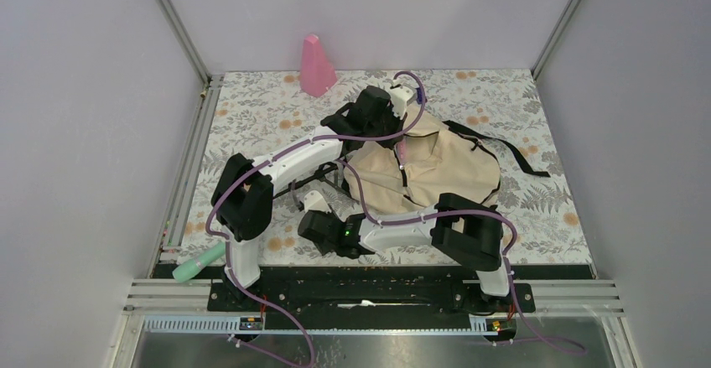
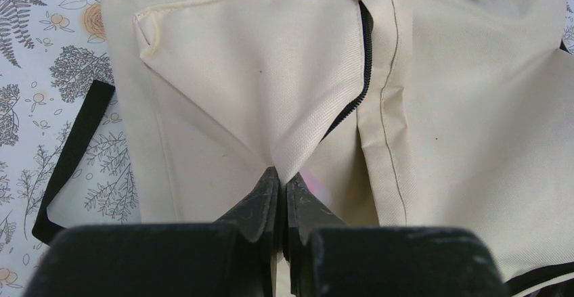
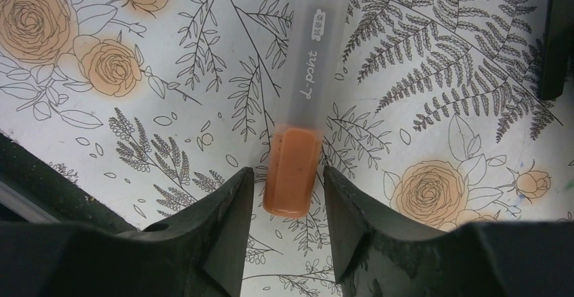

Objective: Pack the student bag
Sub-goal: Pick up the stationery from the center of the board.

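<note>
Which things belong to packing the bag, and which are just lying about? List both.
In the job: student bag, pinched by the left end effector; orange-capped pen, framed by the open right end effector.
Lying about, apparently: pink cone at the back; mint-green tube at the near edge.

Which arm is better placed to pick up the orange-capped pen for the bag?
Right. The right claw straddles the pen on the table, jaws open. The left claw is shut on the student bag fabric.

Overhead far; wrists close, downward; left shares student bag [image 1: 453,167]
</note>
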